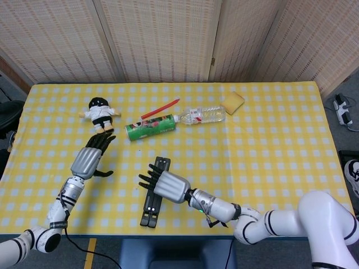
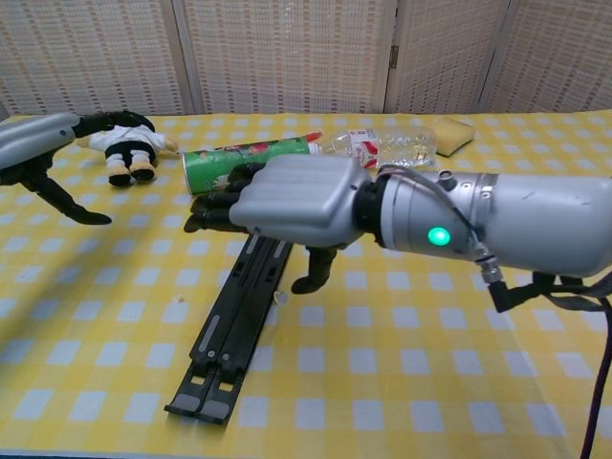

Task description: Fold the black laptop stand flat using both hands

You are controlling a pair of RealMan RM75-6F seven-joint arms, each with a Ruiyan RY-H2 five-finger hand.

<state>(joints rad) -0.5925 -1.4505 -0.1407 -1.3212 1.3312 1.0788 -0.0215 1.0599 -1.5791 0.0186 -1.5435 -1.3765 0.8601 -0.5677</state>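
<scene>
The black laptop stand (image 1: 150,210) lies flat on the yellow checked table near the front edge, its two bars side by side and running away from me; the chest view shows the stand (image 2: 234,330) the same way. My right hand (image 1: 168,185) hovers over its far half with fingers stretched out to the left and nothing in them. In the chest view the right hand (image 2: 287,201) is raised above the bars, thumb hanging down beside them. My left hand (image 1: 87,159) is spread open well left of the stand, touching nothing; the chest view has the left hand (image 2: 33,143) at its left edge.
Behind the stand lie a green can (image 1: 150,127), a clear bottle (image 1: 201,115) and a red stick (image 1: 160,108). A small doll (image 1: 101,114) lies just beyond the left hand. A yellow sponge (image 1: 233,102) sits at the back.
</scene>
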